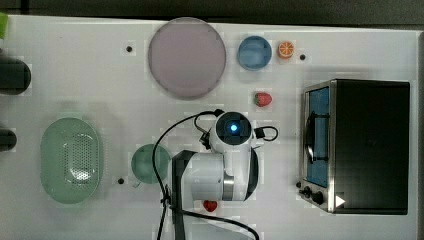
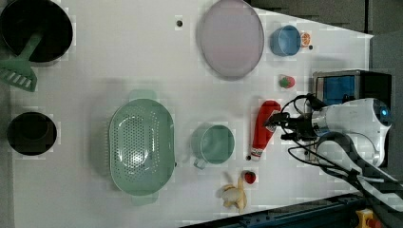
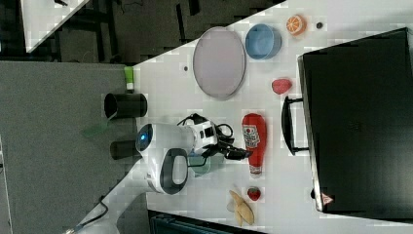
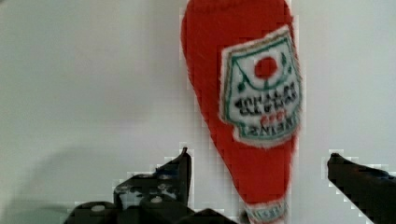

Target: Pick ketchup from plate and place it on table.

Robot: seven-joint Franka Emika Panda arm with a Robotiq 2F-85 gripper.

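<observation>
Where ketchup (image 3: 254,139) lies, bare table (image 3: 272,195) beside.

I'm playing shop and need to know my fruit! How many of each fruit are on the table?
Strawberries: 2
Orange half: 1
Banana: 1
Total: 4

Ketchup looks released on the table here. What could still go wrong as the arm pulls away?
The open fingers are above the ketchup lying flat on the table; a low sideways retreat could drag or roll it. The green cup and a strawberry sit close by, so a low arm sweep might knock them.
</observation>
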